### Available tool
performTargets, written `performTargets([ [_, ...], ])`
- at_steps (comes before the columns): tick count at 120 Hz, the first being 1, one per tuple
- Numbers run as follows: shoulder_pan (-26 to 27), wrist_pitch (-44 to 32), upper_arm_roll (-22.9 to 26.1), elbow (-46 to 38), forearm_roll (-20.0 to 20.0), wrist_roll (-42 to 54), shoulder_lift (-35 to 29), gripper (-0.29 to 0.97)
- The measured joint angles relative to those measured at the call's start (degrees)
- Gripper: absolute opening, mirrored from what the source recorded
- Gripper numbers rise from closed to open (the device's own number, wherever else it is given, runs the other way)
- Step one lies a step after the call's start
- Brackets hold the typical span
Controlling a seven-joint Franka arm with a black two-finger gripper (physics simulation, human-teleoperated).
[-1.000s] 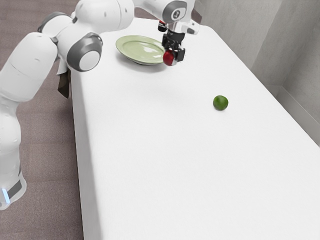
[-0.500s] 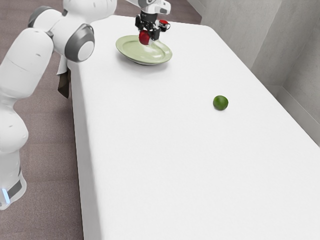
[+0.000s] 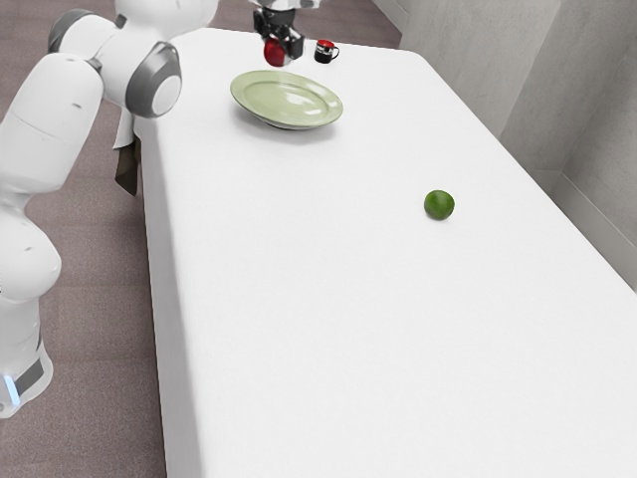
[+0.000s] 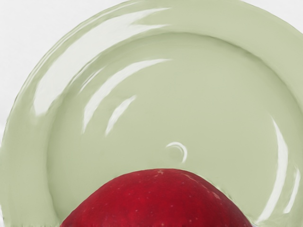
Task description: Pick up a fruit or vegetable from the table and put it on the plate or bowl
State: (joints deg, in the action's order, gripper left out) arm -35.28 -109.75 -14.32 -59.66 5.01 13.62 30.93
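While aloft above the plate (image 3: 299, 108), red apple (image 3: 274, 53) firmly within the hand (image 3: 278, 47).

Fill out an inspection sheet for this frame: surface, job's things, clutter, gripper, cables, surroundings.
Surface: white table, plain, no marks seen.
Job's things: red apple held in the air by the far side of the green plate, not yet set on it; the wrist view shows the plate beneath the hand. Green lime lies on the table, well apart from the plate, toward the exterior view's right.
Clutter: small dark mug on the table beyond the plate.
Gripper: gripper shut on the red apple.
Cables: nothing seen.
Surroundings: brown floor, grey walls; a dark object at the table's edge below the arm, kind unclear.
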Motion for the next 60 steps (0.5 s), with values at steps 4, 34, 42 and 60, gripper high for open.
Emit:
performTargets([
  [4, -0.4, -0.2, 0.0, 0.0, 0.0, 0.0, 0.1, 0.36],
  [34, -0.9, -0.9, -0.1, 0.0, 0.1, 0.3, 0.6, 0.41],
  [42, -0.9, -1.0, 0.0, 0.0, 0.3, 0.5, 0.6, 0.52],
  [60, -0.9, -1.1, 0.0, -0.1, 0.6, 0.9, 0.6, 0.62],
])
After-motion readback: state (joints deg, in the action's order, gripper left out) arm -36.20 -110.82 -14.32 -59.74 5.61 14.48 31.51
